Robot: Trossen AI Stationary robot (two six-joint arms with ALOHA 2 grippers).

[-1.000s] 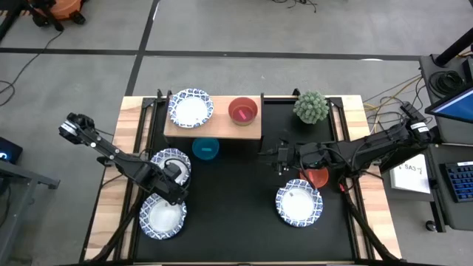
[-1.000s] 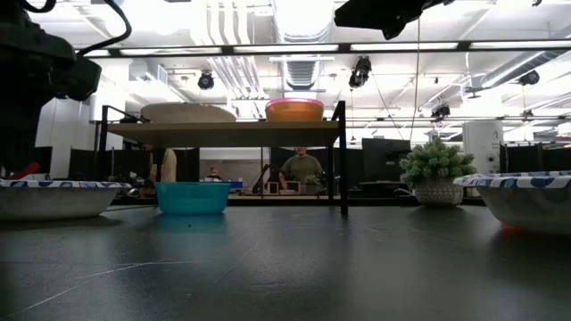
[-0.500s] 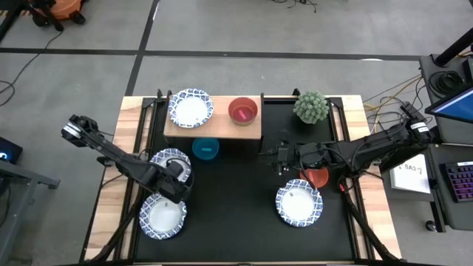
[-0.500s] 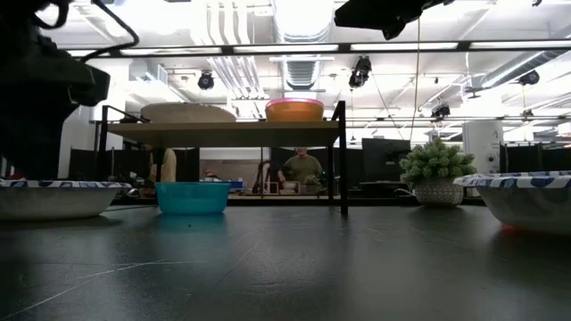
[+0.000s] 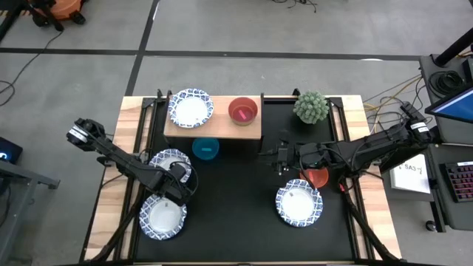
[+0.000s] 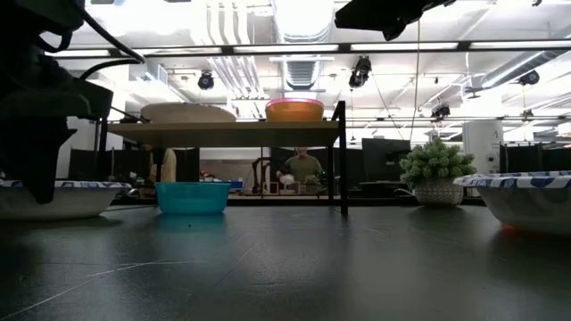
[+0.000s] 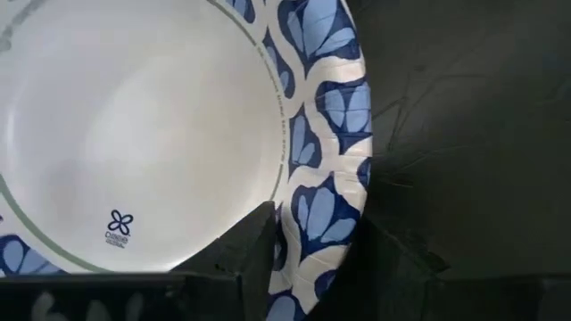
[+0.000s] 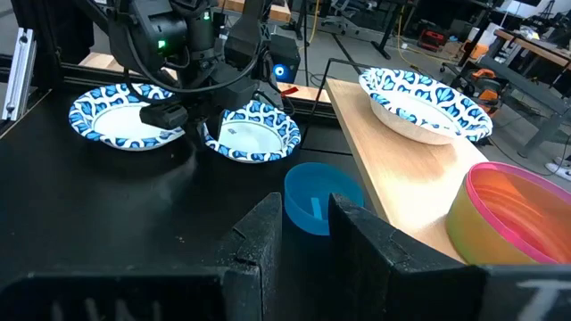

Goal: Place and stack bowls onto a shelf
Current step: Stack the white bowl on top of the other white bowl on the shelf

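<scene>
The left gripper point(image 5: 171, 198), jaws apart and apparently straddling the rim of the patterned bowl point(image 5: 162, 217) behind the one near the surface's front-left corner, is nearer than the right gripper point(image 5: 272, 157), jaws slightly apart.

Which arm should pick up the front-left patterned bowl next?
Left. Its hand already straddles the rim of the bowl behind that one; the right hand waits mid-table, near the shelf.

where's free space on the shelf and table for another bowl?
Shelf: its front strip is bare; the patterned bowl and magenta bowl fill the back. Table: open middle between the teal bowl and right-side patterned bowl. Crowded at left, where the left gripper straddles a bowl rim.
</scene>
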